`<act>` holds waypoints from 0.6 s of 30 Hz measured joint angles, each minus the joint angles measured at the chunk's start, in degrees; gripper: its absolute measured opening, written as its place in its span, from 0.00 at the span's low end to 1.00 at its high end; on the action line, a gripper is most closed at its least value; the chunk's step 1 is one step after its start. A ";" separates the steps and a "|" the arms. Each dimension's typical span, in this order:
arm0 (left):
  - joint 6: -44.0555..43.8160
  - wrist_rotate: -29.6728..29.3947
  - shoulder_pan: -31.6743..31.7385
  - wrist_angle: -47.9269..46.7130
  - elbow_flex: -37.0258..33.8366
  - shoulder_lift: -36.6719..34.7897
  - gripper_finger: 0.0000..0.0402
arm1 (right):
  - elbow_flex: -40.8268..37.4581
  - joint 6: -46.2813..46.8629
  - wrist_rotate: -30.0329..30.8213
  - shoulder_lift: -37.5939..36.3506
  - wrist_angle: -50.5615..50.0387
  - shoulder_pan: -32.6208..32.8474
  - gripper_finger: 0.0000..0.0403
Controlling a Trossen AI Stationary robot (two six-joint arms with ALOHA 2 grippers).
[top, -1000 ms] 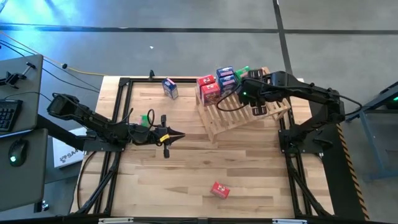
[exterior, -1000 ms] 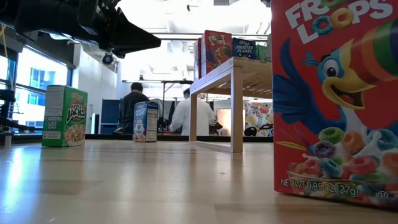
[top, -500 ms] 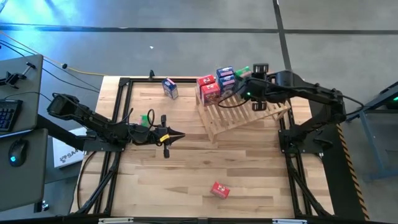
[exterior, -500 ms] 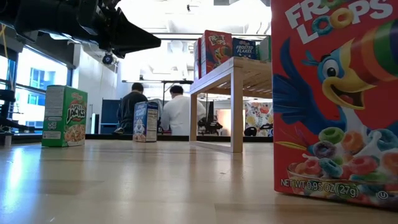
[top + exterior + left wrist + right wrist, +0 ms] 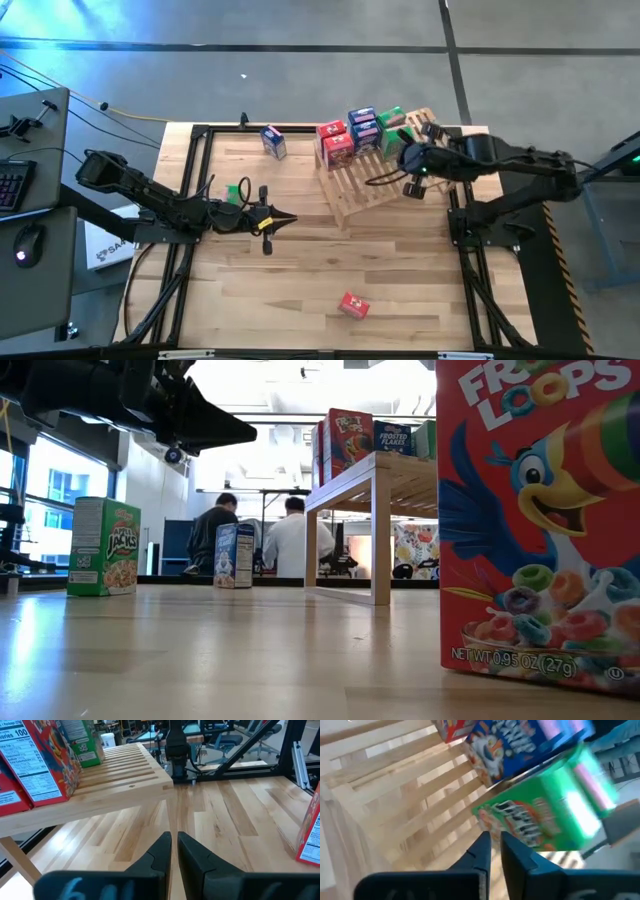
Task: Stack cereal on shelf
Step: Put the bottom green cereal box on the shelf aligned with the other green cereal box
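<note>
- Upper right of the high view: we see the shelf (image 5: 385, 175), a slatted wooden ramp, carrying red, blue and green cereal boxes (image 5: 358, 133) along its upper edge; the green box (image 5: 392, 118) is the outermost of them.
- Right of the shelf in the same view: the right gripper (image 5: 411, 172) hangs over the slats with its fingers together and nothing between them; in the right wrist view the green box stands on the slats just beyond the fingertips.
- Centre left: the left gripper (image 5: 284, 219) waits over bare table (image 5: 300, 290), fingers together and empty.
- Off the shelf we count three boxes: a blue one (image 5: 273, 142) at upper centre, a green one (image 5: 237, 191) beside the left arm, and a red one (image 5: 353, 305) at lower centre.
- We judge the task well under way, with these three loose boxes left to place.
</note>
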 joint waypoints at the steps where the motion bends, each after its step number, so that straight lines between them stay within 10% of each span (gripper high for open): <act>1: 0.02 0.00 0.00 0.00 0.00 0.00 0.05 | -3.04 0.28 -0.03 -1.28 2.67 0.01 0.06; 18: 0.63 -0.02 0.07 -0.22 0.00 0.00 0.05 | -24.89 -1.63 -0.19 -4.60 28.71 -11.18 0.00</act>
